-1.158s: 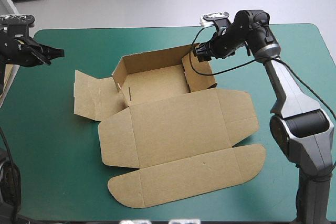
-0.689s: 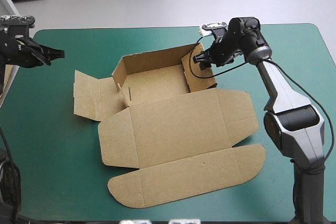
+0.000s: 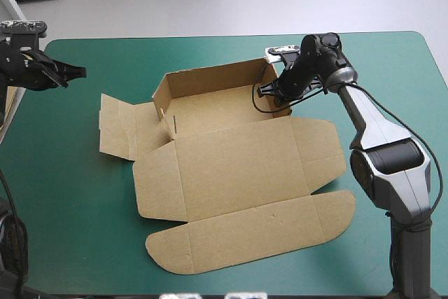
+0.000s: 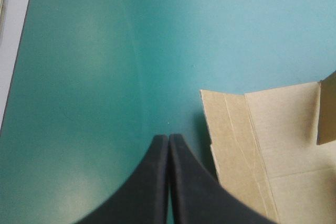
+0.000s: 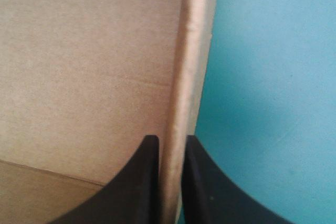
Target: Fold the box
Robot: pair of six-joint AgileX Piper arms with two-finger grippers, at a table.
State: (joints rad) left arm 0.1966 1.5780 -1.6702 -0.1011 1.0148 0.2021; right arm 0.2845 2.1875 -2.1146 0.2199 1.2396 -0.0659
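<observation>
Right arm is in on the flat-cut brown cardboard box [image 3: 210,106], which sits mid-table on the teal-green table cover [image 3: 63,173]. The right pincer [image 3: 269,90], 2 black fin-shaped fingers, is clamped on the top edge of the box's right-hand wall, and that wall stands raised. The right wrist view shows it plainly: the pincer [image 5: 171,141] is nearly together with the thin board edge running up between its fingers. On one side is the box [image 5: 89,66], on the other bare cover [image 5: 273,77]. Back wall and left wall are up too, so there's an open tray at the far end. The broad lid panel [image 3: 238,166] lies flat toward the near edge, and a side flap [image 3: 117,125] lies flat on the left. Over to the left pincer [image 3: 78,71]: it hangs near the far left corner, well apart from the box, holding nothing. In its own wrist view the pincer [image 4: 168,139] has both fingers pressed together in 1 pointed arch, the flat side flap [image 4: 247,140] just beside it
</observation>
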